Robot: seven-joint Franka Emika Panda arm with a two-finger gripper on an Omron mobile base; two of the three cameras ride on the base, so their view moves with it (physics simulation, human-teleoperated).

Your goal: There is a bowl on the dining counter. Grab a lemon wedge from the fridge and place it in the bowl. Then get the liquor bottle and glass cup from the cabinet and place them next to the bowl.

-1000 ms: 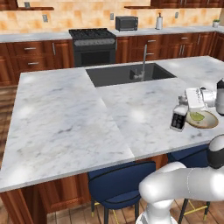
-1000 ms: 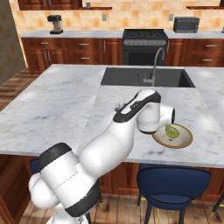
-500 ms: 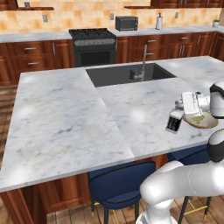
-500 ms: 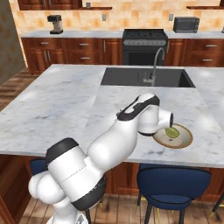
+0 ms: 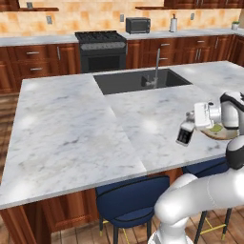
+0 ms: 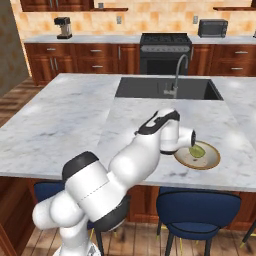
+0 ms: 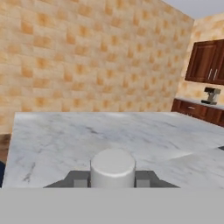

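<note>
My gripper (image 5: pixel 194 119) is shut on the neck of the liquor bottle (image 5: pixel 185 134), a clear bottle with a dark label. It hangs tilted just over the marble dining counter (image 5: pixel 86 128), to the left of the bowl. The bowl (image 5: pixel 223 135) is a shallow tan dish near the counter's front edge, with the yellow-green lemon wedge (image 5: pixel 217 127) in it. In the right base view the bowl (image 6: pixel 210 161) and the lemon wedge (image 6: pixel 197 150) lie just right of my wrist. The hand view shows the bottle's white cap (image 7: pixel 112 166) between my fingers (image 7: pixel 79 179). The glass cup is out of view.
A sink (image 5: pixel 138 80) with a faucet (image 5: pixel 156 66) is sunk into the counter behind the bowl. Blue stools (image 5: pixel 131 200) stand under the front edge. A stove (image 5: pixel 101 47) and a microwave (image 5: pixel 138 25) line the back wall.
The gripper has carried the bottle a little left and down toward the counter beside the bowl. Bowl and lemon wedge have stayed put.
</note>
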